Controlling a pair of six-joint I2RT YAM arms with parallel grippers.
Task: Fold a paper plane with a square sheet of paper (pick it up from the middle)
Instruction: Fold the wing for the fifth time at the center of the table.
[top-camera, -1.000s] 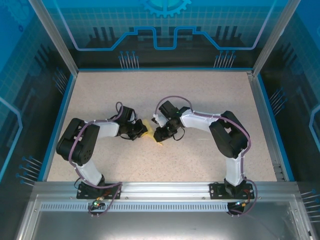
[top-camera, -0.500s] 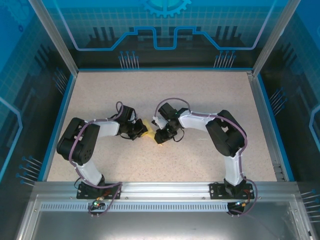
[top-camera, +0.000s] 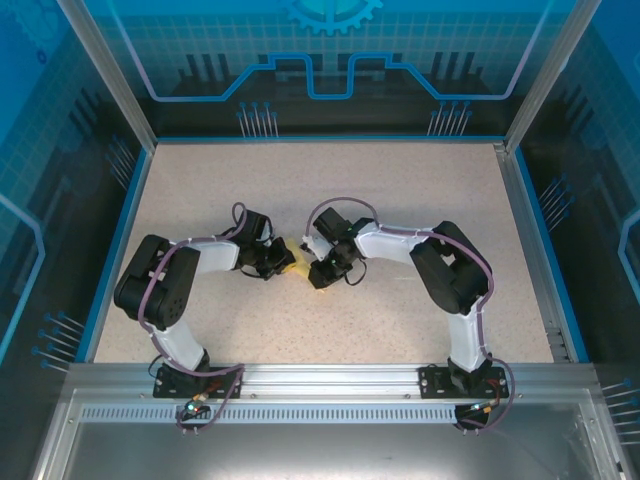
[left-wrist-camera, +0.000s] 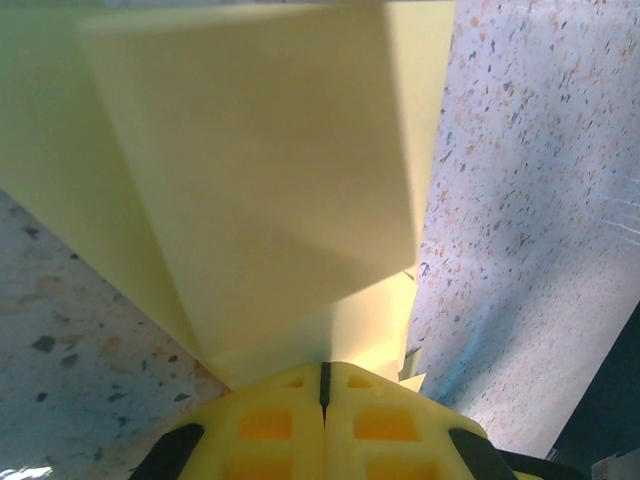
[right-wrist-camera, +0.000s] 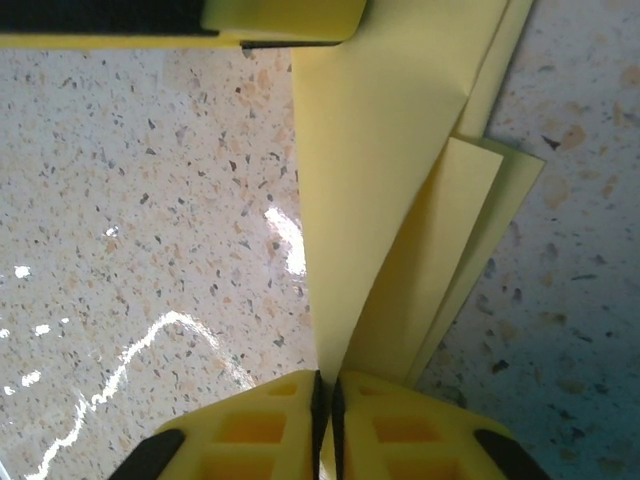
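The pale yellow paper (top-camera: 299, 268), folded into a narrow shape with layered flaps, is held between both grippers near the middle of the table. In the left wrist view the folded paper (left-wrist-camera: 260, 180) fans upward from my left gripper (left-wrist-camera: 323, 375), whose yellow jaws are shut on its lower edge. My right gripper (right-wrist-camera: 325, 385) is shut on a thin fold of the paper (right-wrist-camera: 390, 200), with layered flaps beside it. A yellow finger (right-wrist-camera: 280, 20) of the left gripper shows at the top. From above, the left gripper (top-camera: 284, 266) and right gripper (top-camera: 316, 272) face each other closely.
The speckled beige table (top-camera: 400, 190) stretches out around both arms. A blue rim (top-camera: 135, 210) and metal frame posts (top-camera: 545, 80) bound it at the sides and back. The arm bases sit on the metal rail (top-camera: 330, 380) at the near edge.
The right gripper's jaws have closed onto the paper and the right arm has edged slightly left. The left gripper has kept its grip in place.
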